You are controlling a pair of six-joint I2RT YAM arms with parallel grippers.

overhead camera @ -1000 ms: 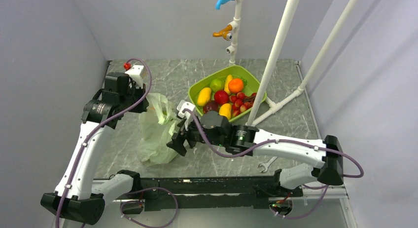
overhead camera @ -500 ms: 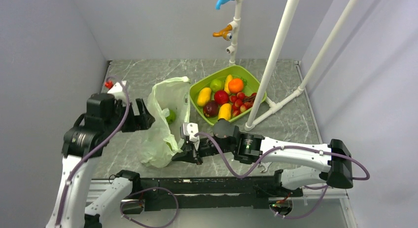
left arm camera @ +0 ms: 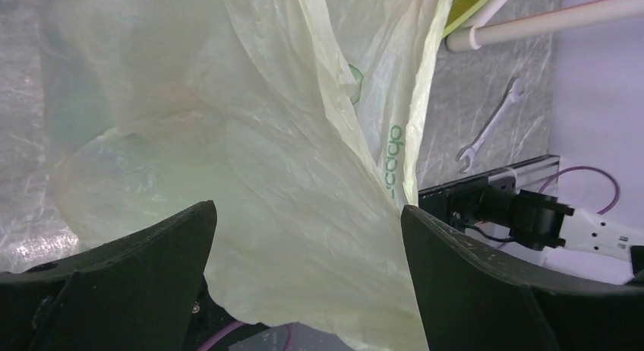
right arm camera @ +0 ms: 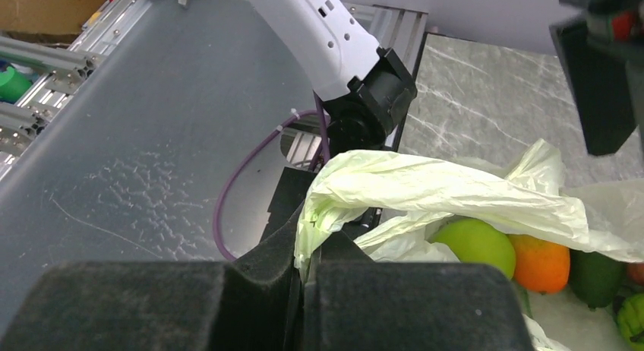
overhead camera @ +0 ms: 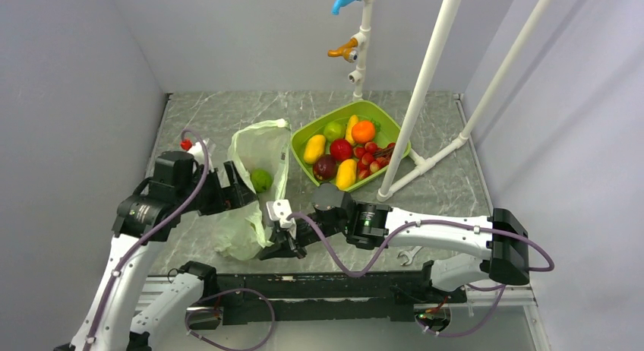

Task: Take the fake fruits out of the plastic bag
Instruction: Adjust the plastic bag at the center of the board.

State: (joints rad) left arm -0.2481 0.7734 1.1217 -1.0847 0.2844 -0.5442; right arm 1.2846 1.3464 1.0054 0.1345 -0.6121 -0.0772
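Item: plastic bag (overhead camera: 258, 150), pale green. We logged it lying on the marble table (overhead camera: 456, 191) just left of the green tray (overhead camera: 304, 137), its mouth toward the far side and a round green fruit (overhead camera: 261, 179) showing in it. Right gripper (right arm camera: 304, 248): fingers together, clamped on a fold at the bag's near end; its wrist view showed more fake fruits (right arm camera: 543, 264) behind that fold. Left gripper (left arm camera: 304, 237): jaws wide apart with film in front of them, gripping nothing. Handling, as we judged it: raise the pinched end slowly, keep the mouth low and unblocked, and let the left gripper steady the rim so the pieces roll out rather than bunch. Change from a second earlier: then the left gripper held the bag bunched and lifted while the right stood open beside it. The roles had since swapped and the bag had spread out.
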